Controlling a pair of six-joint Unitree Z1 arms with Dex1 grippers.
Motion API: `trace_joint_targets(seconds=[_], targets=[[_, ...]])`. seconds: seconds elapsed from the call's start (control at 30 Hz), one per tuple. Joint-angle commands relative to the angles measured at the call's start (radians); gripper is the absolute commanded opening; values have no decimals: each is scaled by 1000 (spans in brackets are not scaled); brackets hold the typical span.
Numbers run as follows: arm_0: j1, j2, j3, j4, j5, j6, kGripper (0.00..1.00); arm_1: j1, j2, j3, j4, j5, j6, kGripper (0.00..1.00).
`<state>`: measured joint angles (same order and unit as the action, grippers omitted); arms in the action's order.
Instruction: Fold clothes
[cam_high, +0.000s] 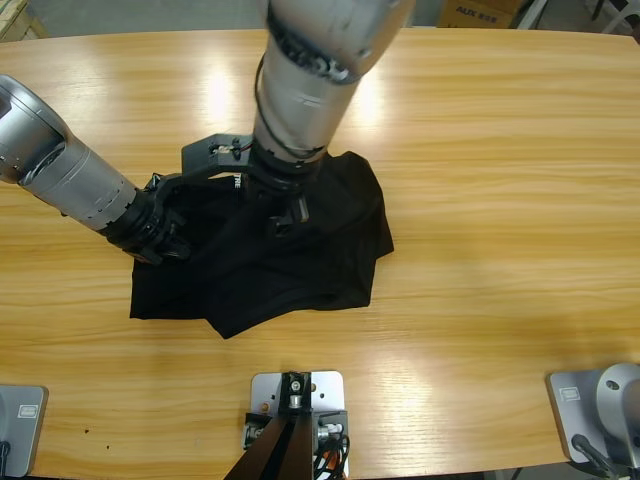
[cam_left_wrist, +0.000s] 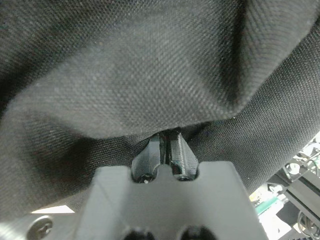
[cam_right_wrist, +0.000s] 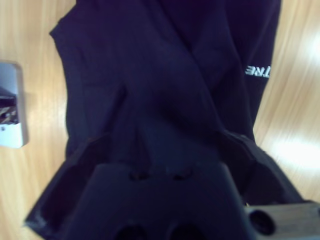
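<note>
A robotics lab: my two arms work at a long wooden table (cam_high: 480, 200), cardboard boxes (cam_high: 480, 12) stacked past its 1 o'clock edge.

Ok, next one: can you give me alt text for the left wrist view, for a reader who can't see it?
The left gripper has its two black jaws closed together on a fold of the black shirt, whose woven fabric fills nearly the whole view. At the lower right edge, a sliver of rig parts shows past the cloth.
</note>
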<state>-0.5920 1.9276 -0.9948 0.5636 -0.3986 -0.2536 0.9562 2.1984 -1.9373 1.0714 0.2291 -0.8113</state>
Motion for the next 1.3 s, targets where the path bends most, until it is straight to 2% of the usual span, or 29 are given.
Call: trace_joint_targets(seconds=[0.03,0.13,0.27,0.33,0.4,0.8,1.0,1.3], targets=[[3,55,16,-13,15,2,0,-51,150,-85,10,-11,-42,987],[3,56,16,-13,15,0,0,-89,154,-86,22,-7,-48,952],[3,62,7,-13,15,-4,0,-93,162,-80,45,30,-52,679],[4,64,6,-13,15,-4,0,-94,162,-80,50,36,-52,508],[4,65,11,-13,15,-3,0,-95,162,-79,55,36,-52,400],[6,65,18,-14,13,2,0,-116,205,-92,31,30,-46,422],[6,71,15,-14,12,2,0,-118,173,-126,33,-14,-45,542],[5,67,24,-16,12,2,0,-122,219,-119,32,7,-43,540]])
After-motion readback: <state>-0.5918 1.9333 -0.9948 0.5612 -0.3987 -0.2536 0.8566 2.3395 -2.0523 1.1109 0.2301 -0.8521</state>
